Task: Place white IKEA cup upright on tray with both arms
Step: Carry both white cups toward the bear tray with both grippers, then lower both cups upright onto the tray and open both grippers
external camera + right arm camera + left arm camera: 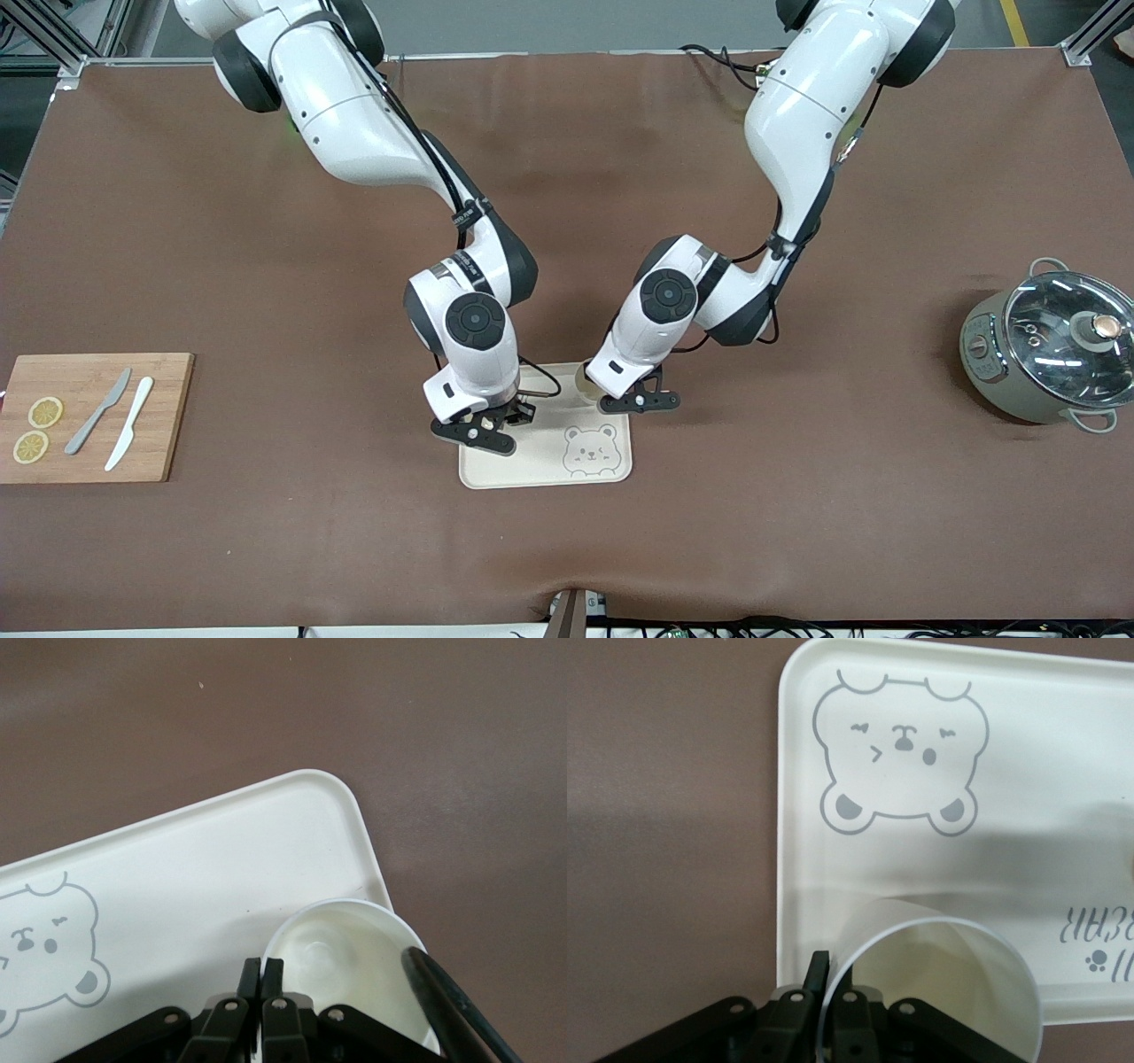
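— Across the brown tabletop point(797, 532), what stands out most?

— Two white jointed arms. The right arm point(354, 124) and the left arm point(797, 115) both reach down to the middle of the tabletop.

— And around them?

— A rectangular wooden cutting board point(168, 425) lies at the right arm's end. A grey round pot with a glass lid point(1001, 372) sits at the left arm's end. Between them is the flat cream tray with a grey bear face point(532, 470).

— Where is the cup?

— One white cylindrical cup point(345, 961) is at the tray's farther corner, toward the left arm's end, mouth facing up. I cannot tell whether its base touches the tray.

— Who has it?

— The left gripper point(640, 401) is at that corner, its fingers point(818, 970) pinched on the cup's wall, one outside the rim and one inside. The right gripper point(474, 431) hangs over the tray's edge toward the right arm's end, with its fingers pinched on the wall of a second white cup.

— Anything small?

— On the board are a grey knife point(99, 410), a white knife point(130, 423) and two lemon slices point(44, 412).
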You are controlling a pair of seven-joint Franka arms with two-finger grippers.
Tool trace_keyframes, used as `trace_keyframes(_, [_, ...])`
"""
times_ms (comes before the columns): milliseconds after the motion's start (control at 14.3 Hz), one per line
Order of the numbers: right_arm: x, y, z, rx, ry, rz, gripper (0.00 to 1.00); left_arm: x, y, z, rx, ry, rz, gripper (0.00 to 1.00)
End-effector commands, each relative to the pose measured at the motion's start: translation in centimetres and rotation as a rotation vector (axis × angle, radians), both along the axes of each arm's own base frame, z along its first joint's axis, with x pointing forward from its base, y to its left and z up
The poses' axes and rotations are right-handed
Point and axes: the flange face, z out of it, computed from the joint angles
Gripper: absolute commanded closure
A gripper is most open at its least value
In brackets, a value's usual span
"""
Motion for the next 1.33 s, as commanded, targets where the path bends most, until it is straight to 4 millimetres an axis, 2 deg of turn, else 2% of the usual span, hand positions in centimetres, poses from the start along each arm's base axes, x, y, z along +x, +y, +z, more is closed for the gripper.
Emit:
trace_keyframes(0, [0.4, 0.3, 0.2, -0.014, -0.027, -0.017, 0.74, -0.5, -1.4, -0.1, 0.019, -0.018, -0.021, 1.00])
trace_keyframes(70, [0.4, 0.3, 0.2, -0.014, -0.027, -0.017, 0.54, -0.3, -1.2, -0.1, 0.018, -0.016, -0.012, 0.60])
trace_keyframes(140, [0.5, 0.3, 0.3, -0.013, -0.029, -0.017, 0.43, -0.4, -1.3, 0.0, 0.016, -0.017, -0.012, 0.01])
trace_keyframes(279, [0.7, -0.2, 0.8, -0.012, -0.028, -0.024, 0.29, 0.1, -0.8, 0.7, -0.001, -0.008, 0.061, 0.00])
trace_keyframes(419, [1.0, -0.8, 1.6, -0.010, -0.024, -0.034, 0.22, 0.9, 0.1, 2.1, -0.008, -0.002, 0.144, 0.00])
trace_keyframes(558, [1.2, -1.5, 2.4, -0.013, -0.009, -0.046, 0.21, 2.9, 4.5, 4.0, 0.029, 0.068, 0.189, 0.00])
trace_keyframes(628, [1.6, -2.2, 2.9, -0.010, -0.002, -0.057, 0.20, 3.4, 6.7, 6.2, 0.064, 0.098, 0.131, 0.00])
trace_keyframes(698, [1.8, -3.0, 3.5, -0.012, 0.006, -0.068, 0.20, 4.5, 9.9, 9.1, 0.093, 0.098, 0.029, 0.00])
trace_keyframes(837, [2.7, -5.0, 5.4, -0.007, 0.029, -0.055, 0.20, 6.4, 17.2, 13.3, 0.126, 0.107, -0.157, 0.00])
trace_keyframes(907, [3.2, -6.7, 6.2, -0.006, 0.054, -0.040, 0.20, 7.6, 21.9, 15.8, 0.119, 0.090, -0.191, 0.00])
trace_keyframes(1047, [4.2, -9.7, 8.1, -0.002, 0.077, -0.011, 0.19, 9.0, 29.0, 19.4, 0.071, 0.047, -0.197, 0.00])
trace_keyframes(1186, [5.2, -12.6, 8.9, -0.009, 0.086, 0.023, 0.19, 9.2, 33.7, 22.2, 0.057, 0.024, -0.164, 0.00])
trace_keyframes(1256, [5.7, -13.9, 9.9, -0.005, 0.079, 0.041, 0.19, 8.8, 34.5, 23.4, 0.066, 0.031, -0.165, 0.00])
